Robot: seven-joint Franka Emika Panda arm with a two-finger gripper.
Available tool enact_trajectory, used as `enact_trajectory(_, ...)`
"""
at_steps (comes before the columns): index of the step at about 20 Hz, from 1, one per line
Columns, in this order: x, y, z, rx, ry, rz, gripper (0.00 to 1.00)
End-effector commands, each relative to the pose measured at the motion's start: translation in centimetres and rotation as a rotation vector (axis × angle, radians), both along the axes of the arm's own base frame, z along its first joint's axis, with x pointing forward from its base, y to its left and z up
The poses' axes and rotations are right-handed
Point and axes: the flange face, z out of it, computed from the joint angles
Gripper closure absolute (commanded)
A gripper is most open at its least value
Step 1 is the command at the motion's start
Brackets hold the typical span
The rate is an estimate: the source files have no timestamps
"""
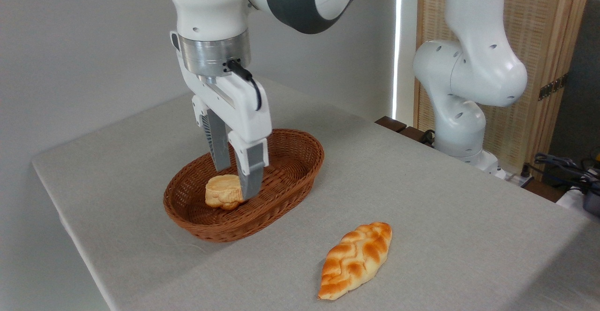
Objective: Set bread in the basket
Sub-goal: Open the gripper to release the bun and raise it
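Pale-golden bread [223, 191], brown woven basket [300, 161], orange-brown braided loaf [355, 258], light grey tablecloth [422, 198]

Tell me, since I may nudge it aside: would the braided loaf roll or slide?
The braided loaf lies flat and long on the cloth-covered table, so it would probably slide or pivot, not roll. Its glossy, moulded look suggests a light, stiff replica.

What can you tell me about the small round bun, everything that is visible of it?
The bun is small, round and pale golden, with a flat top and a lumpy edge. It looks like a glossy model. It sits inside the wicker basket, near the middle. The gripper reaches down over it; one of the fingers covers its right side. Whether the fingers press it cannot be told.
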Motion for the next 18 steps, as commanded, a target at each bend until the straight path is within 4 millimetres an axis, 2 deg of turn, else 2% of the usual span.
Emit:
enact_trajectory(1, 0.1, 2.5, 0.2, 0.027, 0.015, 0.058, 0.00)
enact_trajectory(4, 0.3, 2.8, 0.7, 0.050, 0.008, 0.098, 0.00)
enact_trajectory(6, 0.5, 2.2, 0.9, 0.100, 0.005, 0.152, 0.00)
enact_trajectory(8, 1.1, 1.4, 1.6, 0.089, -0.009, 0.191, 0.00)
enact_trajectory(10, 1.2, 1.0, 1.5, 0.077, -0.010, 0.196, 0.00)
enact_trajectory(13, 1.6, -0.5, 1.0, 0.036, -0.007, 0.171, 0.00)
enact_trajectory(15, 1.6, -2.3, 0.7, 0.033, -0.003, 0.141, 0.00)
enact_trajectory(18, 1.6, -2.8, 0.7, 0.029, -0.003, 0.131, 0.00)
